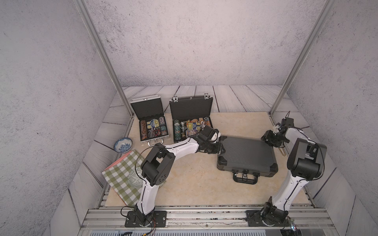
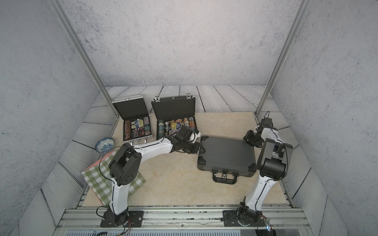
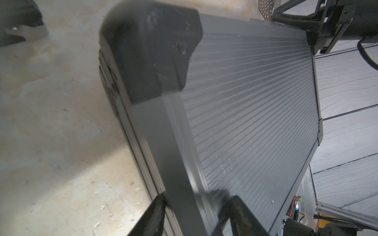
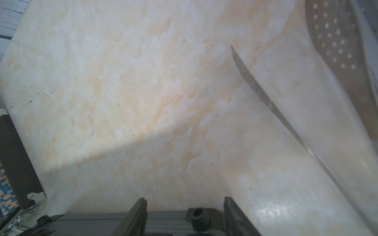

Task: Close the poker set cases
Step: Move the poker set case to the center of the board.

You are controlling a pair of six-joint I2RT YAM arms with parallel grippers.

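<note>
Looking down into a grey-walled booth onto a beige marbled tabletop (image 1: pixel 190 183). Starting at its nine o'clock side: finding a blue-patterned bowl (image 1: pixel 123 145), a green checked mat (image 1: pixel 122 175) just beside it at five o'clock and running under the left arm (image 1: pixel 180 147). Moving to eleven and twelve o'clock: meeting a small silver case (image 1: pixel 146 108) and a black open case (image 1: pixel 191 107), both gaping, lids propped up, chips and cards showing, the arm's wrist covering the black one's five o'clock corner in both top views. Coming to the left gripper (image 3: pixel 198 196), straddling the nine o'clock edge of the big ribbed case (image 1: pixel 247 155), one finger over the lid, one against the side wall; not managing to tell whether clamping or merely bracketing. Noting this case lying flat and shut at three o'clock of the tabletop's centre, handle (image 1: pixel 245 179) at its own six o'clock. Ending at the right gripper (image 4: pixel 184 199), sitting at that case's one o'clock corner, fingers parted around the back edge; again failing to tell squeeze from straddle. Spotting a perforated metal utensil (image 4: pixel 335 40) on the surface just beside that corner.
</note>
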